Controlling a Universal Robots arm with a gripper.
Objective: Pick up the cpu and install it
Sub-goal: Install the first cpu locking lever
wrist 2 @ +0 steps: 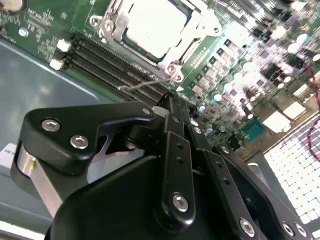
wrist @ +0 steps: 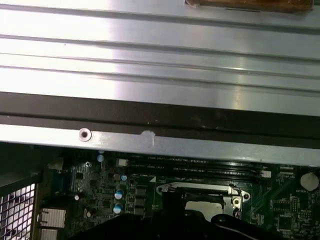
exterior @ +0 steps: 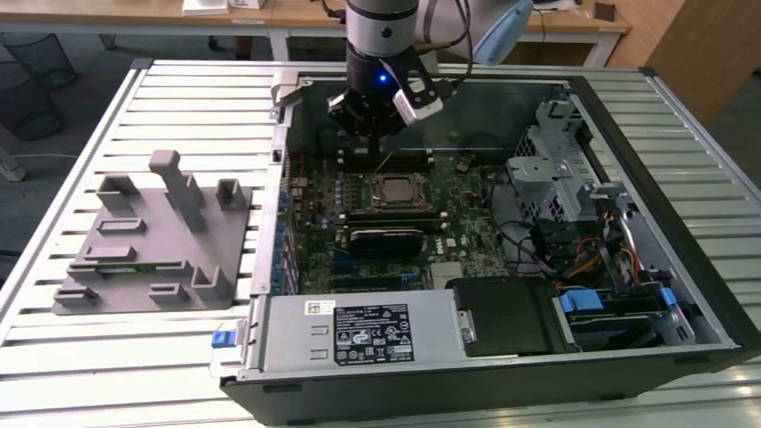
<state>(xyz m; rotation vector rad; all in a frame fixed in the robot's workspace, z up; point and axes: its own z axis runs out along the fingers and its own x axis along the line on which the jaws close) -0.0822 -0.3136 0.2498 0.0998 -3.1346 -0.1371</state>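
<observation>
Black linkage of the hand occupies the foreground of the second wrist view. Its fingers are drawn together and pointed at the motherboard. Nothing is seen between them, so the hand is judged clenched and empty. Just beyond the tips, a thin wire lever is seen lying across the memory slots; whether it is touched by the tips cannot be told.

The cpu is found seated in its socket, pale top upward and enclosed by a metal frame. This is read as the install position, though whether the frame is latched cannot be made out.

In the exterior view the hand is held upright over the board, just beside the socket, inside the open computer case. The case is laid on its side on the slatted bench, so that the board is presented for access from above. A grey fixture with upright posts is set on the bench at the exterior view's left, apart from the case.

In the first wrist view much of the socket is hidden by the dark body of the hand. In the second wrist view one edge of the cpu is cut off by the picture's border.
</observation>
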